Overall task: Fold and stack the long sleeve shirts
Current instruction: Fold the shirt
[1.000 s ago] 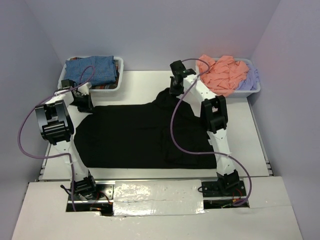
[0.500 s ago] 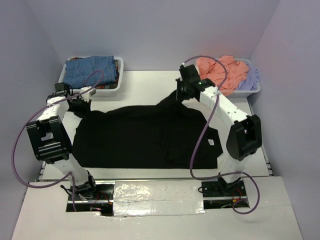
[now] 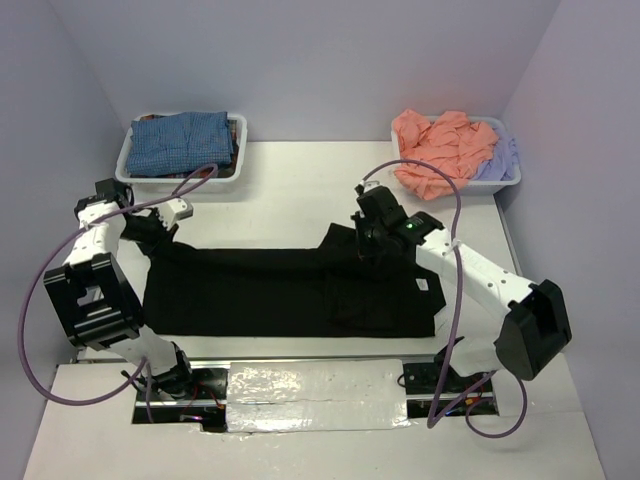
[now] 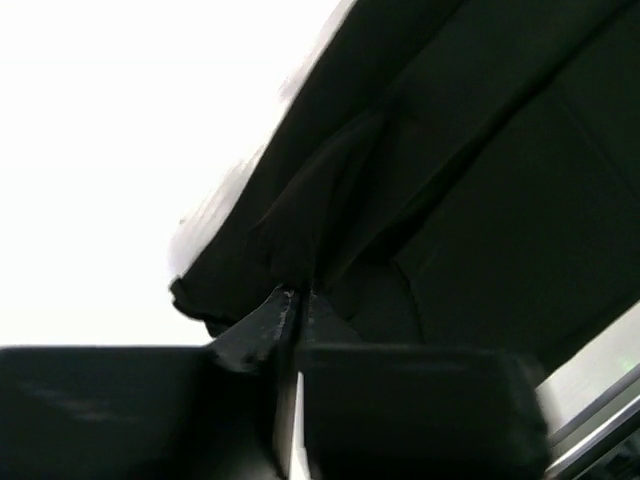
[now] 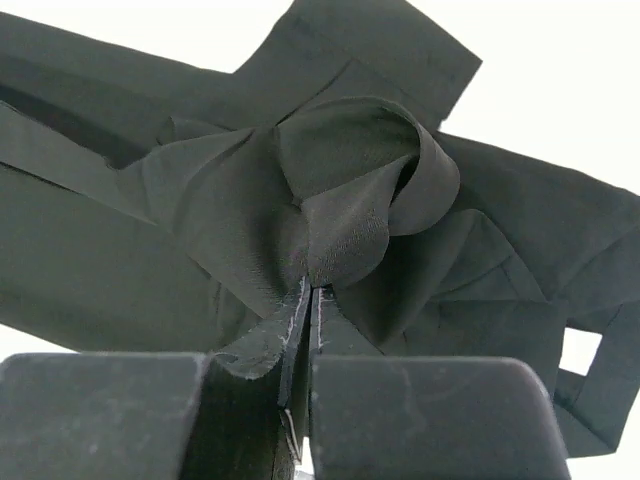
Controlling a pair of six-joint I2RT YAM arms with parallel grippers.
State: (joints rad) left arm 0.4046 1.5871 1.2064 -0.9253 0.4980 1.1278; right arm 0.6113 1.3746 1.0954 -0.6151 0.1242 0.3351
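Puckering soft matte black shirt [image 3: 290,290]

Black shirt [image 3: 280,290]: soft matt cloth, fine weave, faint sheen noted at bunched folds. Table [image 3: 290,190]: smooth, matt white. Bins [image 3: 160,181]: smooth white plastic. Tape strip [image 3: 310,385]: glossy, crinkled, silvery.

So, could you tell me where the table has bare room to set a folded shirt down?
Bare tabletop lies between the left bin and right bin, beyond the black shirt, and beside the shirt's right end. The middle is crowded: left gripper and right gripper pinch the spread shirt.
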